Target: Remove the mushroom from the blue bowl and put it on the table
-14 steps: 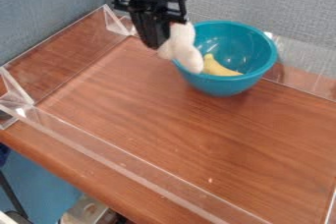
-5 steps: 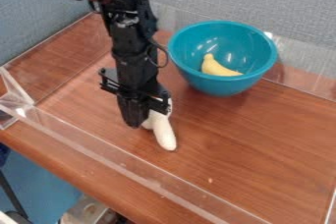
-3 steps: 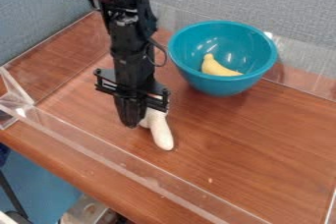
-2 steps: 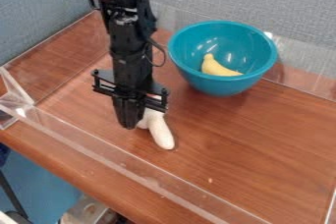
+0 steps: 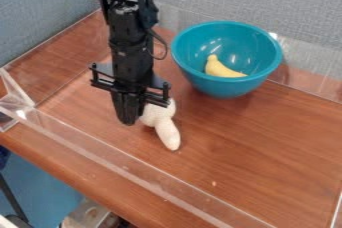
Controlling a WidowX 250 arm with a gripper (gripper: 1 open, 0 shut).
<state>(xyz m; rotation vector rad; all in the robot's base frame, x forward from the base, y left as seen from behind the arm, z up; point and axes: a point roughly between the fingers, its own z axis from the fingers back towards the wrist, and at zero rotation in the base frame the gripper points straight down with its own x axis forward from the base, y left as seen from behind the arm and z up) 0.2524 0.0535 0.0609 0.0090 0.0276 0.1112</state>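
The cream-white mushroom lies on its side on the reddish-brown table, left of and in front of the blue bowl. My gripper points straight down just left of the mushroom's upper end, its dark fingers closed together with nothing visibly between them. Whether the tips touch the mushroom I cannot tell. The mushroom's cap is not distinguishable at this size.
A yellow banana-like piece lies inside the bowl. Low clear acrylic walls edge the tabletop, with a blue backdrop behind. The black arm rises from the gripper toward the top left.
The mushroom, earlier held by the bowl's rim, now lies on the table. Over the last second the gripper has lifted slightly and rolled a little, while the mushroom stayed put.
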